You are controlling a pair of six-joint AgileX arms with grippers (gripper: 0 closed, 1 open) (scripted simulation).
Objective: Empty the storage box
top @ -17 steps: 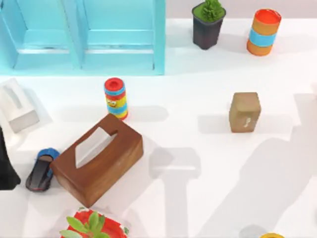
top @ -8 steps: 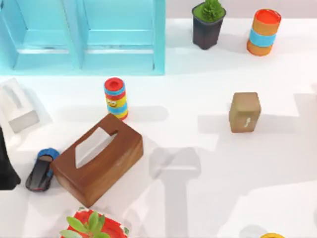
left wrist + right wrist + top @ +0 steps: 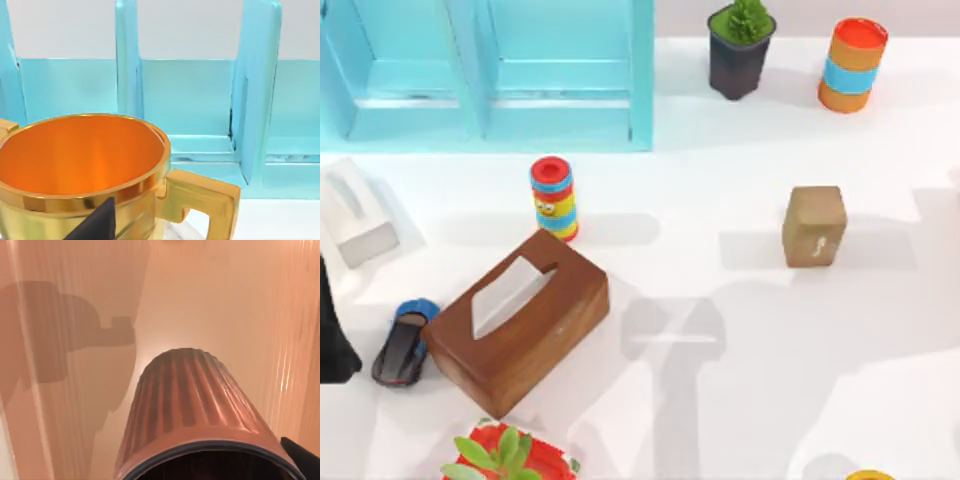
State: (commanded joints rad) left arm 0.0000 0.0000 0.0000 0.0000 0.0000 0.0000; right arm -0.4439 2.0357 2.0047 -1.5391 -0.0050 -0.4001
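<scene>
On the table: 2 tissue boxes (image 3: 515, 320), 2 striped canisters (image 3: 554, 198), 2 potted plants (image 3: 740, 48), 1 toy car (image 3: 402, 342).

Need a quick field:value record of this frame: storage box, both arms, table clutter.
storage box: turquoise divided box, far left of table
left arm: dark part at left table edge
left wrist view: gold mug close up, box dividers behind
right wrist view: ribbed orange-brown bin close up
clutter: wooden tissue box, toy car, striped can, brown block
</scene>
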